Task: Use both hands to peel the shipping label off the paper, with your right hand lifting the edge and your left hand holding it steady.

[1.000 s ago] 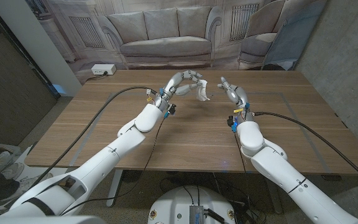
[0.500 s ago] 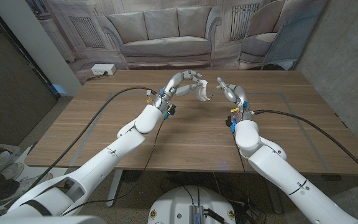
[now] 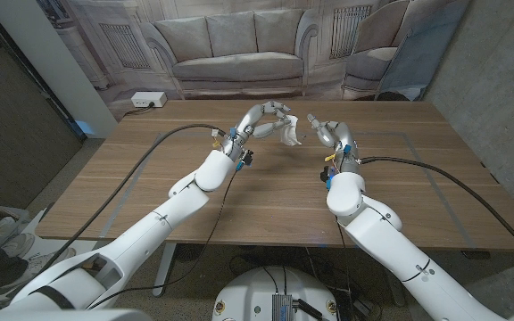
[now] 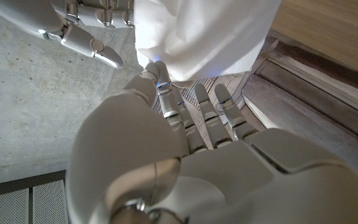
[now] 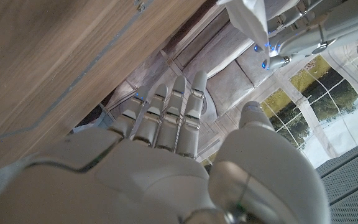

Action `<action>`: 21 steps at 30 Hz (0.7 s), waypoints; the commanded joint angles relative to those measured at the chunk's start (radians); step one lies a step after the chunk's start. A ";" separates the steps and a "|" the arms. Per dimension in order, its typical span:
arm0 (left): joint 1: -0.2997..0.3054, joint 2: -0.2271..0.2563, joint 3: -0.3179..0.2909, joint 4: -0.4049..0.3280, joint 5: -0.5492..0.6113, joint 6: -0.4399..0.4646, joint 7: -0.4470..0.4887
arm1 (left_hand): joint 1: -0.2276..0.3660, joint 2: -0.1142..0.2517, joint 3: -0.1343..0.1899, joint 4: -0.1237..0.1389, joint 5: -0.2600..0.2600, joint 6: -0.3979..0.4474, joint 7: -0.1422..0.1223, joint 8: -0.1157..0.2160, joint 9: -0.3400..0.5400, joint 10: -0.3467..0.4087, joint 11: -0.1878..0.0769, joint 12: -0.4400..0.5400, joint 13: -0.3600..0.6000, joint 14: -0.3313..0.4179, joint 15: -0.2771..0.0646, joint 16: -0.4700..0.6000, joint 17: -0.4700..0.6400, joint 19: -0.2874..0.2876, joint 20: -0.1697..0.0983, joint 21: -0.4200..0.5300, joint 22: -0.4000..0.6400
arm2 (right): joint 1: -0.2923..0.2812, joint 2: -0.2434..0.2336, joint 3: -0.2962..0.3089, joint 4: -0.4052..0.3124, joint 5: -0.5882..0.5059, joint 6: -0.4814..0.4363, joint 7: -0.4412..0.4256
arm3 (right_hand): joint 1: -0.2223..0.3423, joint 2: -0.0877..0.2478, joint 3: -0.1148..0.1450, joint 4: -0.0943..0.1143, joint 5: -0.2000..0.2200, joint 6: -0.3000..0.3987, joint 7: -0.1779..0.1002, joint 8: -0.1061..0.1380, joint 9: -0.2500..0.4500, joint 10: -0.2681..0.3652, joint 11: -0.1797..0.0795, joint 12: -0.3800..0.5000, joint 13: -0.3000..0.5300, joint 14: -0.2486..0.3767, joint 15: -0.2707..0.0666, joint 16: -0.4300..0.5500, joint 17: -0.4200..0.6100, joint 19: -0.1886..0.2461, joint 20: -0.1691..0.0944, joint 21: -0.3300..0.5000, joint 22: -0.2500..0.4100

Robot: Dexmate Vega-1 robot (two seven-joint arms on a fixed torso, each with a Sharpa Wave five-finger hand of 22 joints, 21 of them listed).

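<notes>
Right hand (image 3: 321,130) hangs above the table (image 3: 150,178), released, fingers spread toward the paper (image 3: 289,134), just beside it and seemingly not touching. Left hand (image 3: 270,117), slightly farther, grasps the paper aloft, presumably steadying it so an edge faces the right hand. The label itself cannot be distinguished.

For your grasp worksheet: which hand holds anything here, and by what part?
The left hand holds the white paper by its upper edge, above the table. The right hand holds nothing.
</notes>
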 commanded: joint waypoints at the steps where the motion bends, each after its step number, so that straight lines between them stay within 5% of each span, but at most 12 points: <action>1: -0.019 -0.008 0.012 0.019 0.006 0.009 -0.004 | 0.014 0.009 0.009 0.000 0.005 0.009 0.002 0.004 0.105 -0.002 0.001 0.004 0.005 -0.007 -0.130 -0.004 0.005 -0.005 0.005 0.007 0.001 | 0.001 0.021 -0.009 -0.018 -0.044 -0.029 -0.005 | 0.009 0.002 0.006 -0.003 0.004 0.012 -0.003 0.011 0.008 0.012 0.003 0.009 0.005 0.012 0.003 0.005 0.005 0.010 -0.001 0.008 0.001; 21: -0.032 -0.020 0.026 0.025 0.018 0.003 -0.003 | 0.014 0.008 0.013 0.000 0.005 0.012 0.003 0.002 0.105 -0.002 0.002 0.006 0.009 -0.006 -0.130 -0.006 0.013 -0.009 0.005 0.016 0.000 | 0.002 0.041 -0.017 -0.041 -0.076 -0.086 0.007 | 0.009 0.002 0.006 -0.009 0.003 0.043 0.010 0.049 0.029 0.034 0.006 0.017 0.008 0.032 0.003 0.011 0.010 0.027 -0.007 0.020 0.000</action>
